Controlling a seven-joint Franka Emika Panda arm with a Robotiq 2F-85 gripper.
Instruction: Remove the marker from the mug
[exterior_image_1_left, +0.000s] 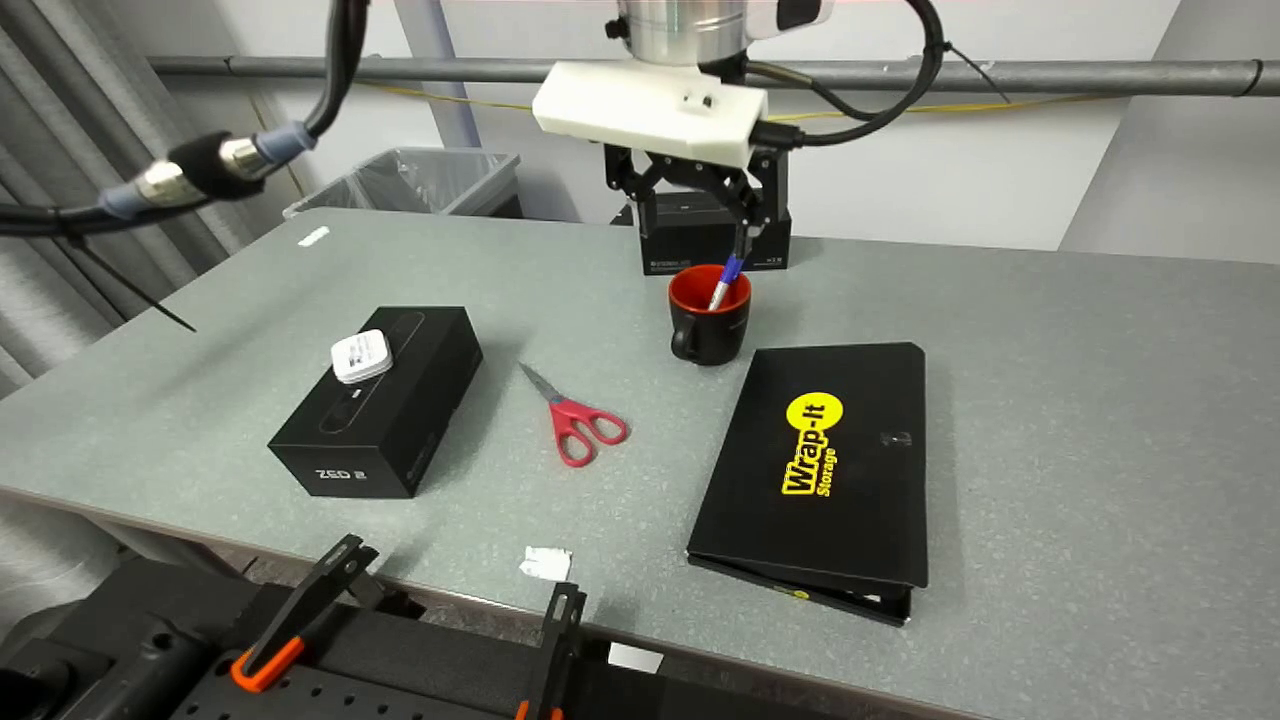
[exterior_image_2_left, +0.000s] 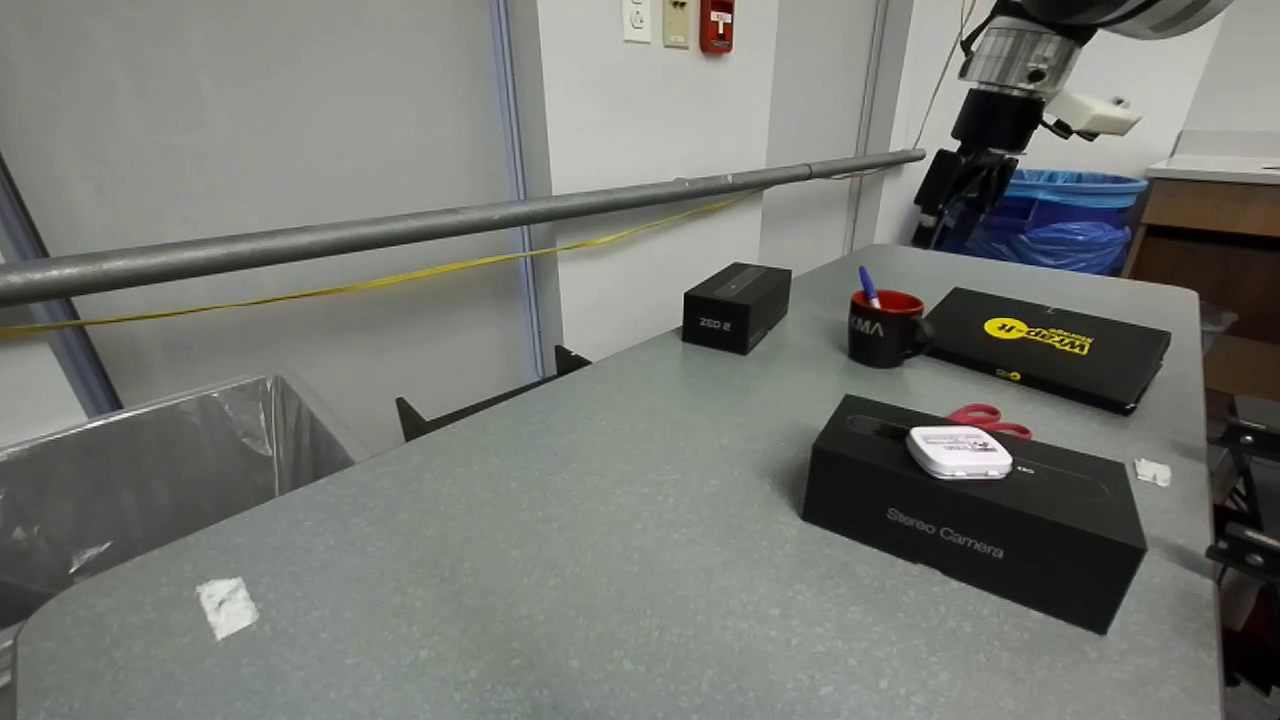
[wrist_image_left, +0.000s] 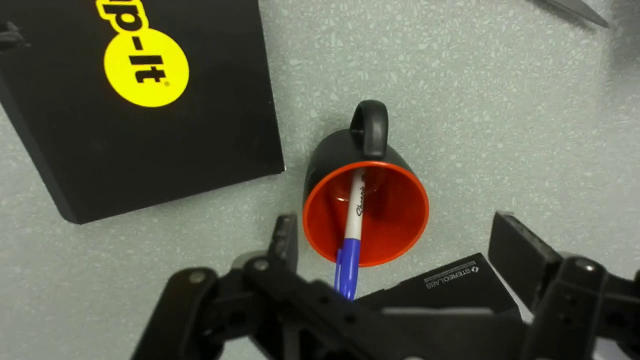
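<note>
While the worktop (exterior_image_1_left: 1080, 430) spreads below the jaws, they stand wide apart and hold nothing, so the approach seems to be the step in hand, with the grasp not yet made. Off to the side of one jaw, the black storage case (exterior_image_1_left: 830, 480) lies flat and apart from it. A smaller black box (wrist_image_left: 455, 285) shows through the gap between the jaws in the wrist view. Beneath them the mug (wrist_image_left: 387, 215) stands upright, not touching them. Smallest of these, the marker (wrist_image_left: 353, 235) leans inside the mug, its blue cap reaching over the rim towards the jaws and, in the wrist view, nearer the jaw on the storage case's side; the cap's far end is hidden there. The next move likely calls for a sideways shift to centre the cap between the jaws, then a descent until both flank it above the rim, before closing and lifting along the slant.
</note>
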